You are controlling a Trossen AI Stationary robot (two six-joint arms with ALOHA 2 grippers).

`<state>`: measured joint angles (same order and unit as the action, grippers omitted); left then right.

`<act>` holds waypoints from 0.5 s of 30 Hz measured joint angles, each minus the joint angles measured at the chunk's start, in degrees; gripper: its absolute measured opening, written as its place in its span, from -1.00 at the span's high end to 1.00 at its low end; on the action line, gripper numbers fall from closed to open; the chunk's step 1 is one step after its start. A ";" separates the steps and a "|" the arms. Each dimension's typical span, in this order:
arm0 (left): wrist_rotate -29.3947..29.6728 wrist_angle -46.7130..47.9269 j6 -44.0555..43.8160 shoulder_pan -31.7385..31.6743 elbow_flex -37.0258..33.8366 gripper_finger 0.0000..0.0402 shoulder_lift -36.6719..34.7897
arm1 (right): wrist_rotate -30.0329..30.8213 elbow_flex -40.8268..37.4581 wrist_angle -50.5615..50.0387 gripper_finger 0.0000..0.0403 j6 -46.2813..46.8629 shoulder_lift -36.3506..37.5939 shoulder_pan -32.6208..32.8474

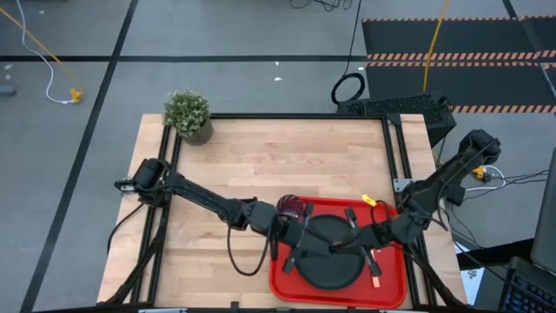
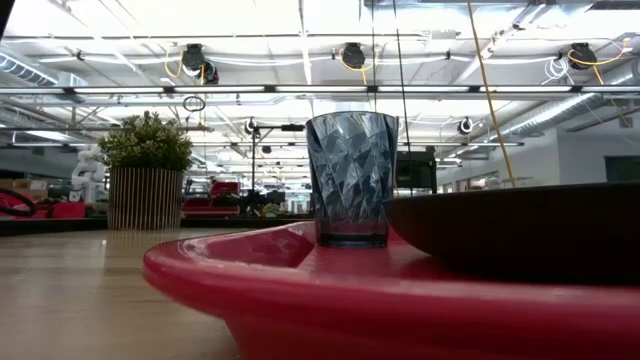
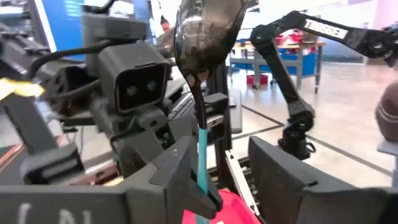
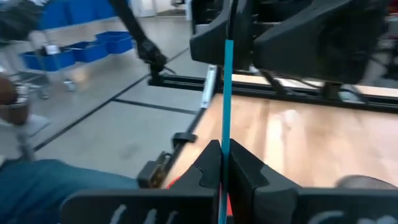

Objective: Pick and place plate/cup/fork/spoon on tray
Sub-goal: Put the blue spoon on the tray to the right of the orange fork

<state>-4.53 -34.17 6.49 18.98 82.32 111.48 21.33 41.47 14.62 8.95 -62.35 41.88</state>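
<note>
The red tray (image 1: 287,291) lies at the table's near right. The black plate (image 1: 334,265) rests flat on it. The glass cup (image 2: 350,180) stands upright on the tray's far left corner (image 1: 294,209). The fork's orange handle (image 1: 375,274) lies on the tray, right of the plate. My two grippers meet above the plate. My right gripper (image 4: 222,163) is shut on the spoon (image 3: 202,37). My left gripper (image 3: 224,183) is open, its fingers apart on either side of the spoon's blue handle; the dark bowl reaches back toward its wrist. My right gripper pinches the spoon's light blue handle (image 4: 226,134) between its two shut fingers. It comes level from the table's right side, and the handle runs straight ahead out of the fingers toward my left gripper. The spoon is lifted clear above the plate.
A potted plant (image 1: 188,116) stands at the table's far left corner. Bare wooden table (image 1: 261,165) lies left of the tray and beyond it. A small yellow tag is on my right gripper's cable, above the tray's far right edge.
</note>
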 joint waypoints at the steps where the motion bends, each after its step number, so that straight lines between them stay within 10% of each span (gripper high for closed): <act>1: -0.76 0.00 0.54 0.02 0.00 0.14 0.00 | -1.96 0.00 0.59 1.00 -0.04 -0.33 -0.47; 15: -7.08 -3.44 3.16 -0.75 0.03 0.06 3.47 | -12.72 -0.02 6.57 1.00 -0.64 -6.33 -6.86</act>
<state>-11.61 -37.61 9.65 18.23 82.35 114.95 8.61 41.45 21.19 8.31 -68.68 35.01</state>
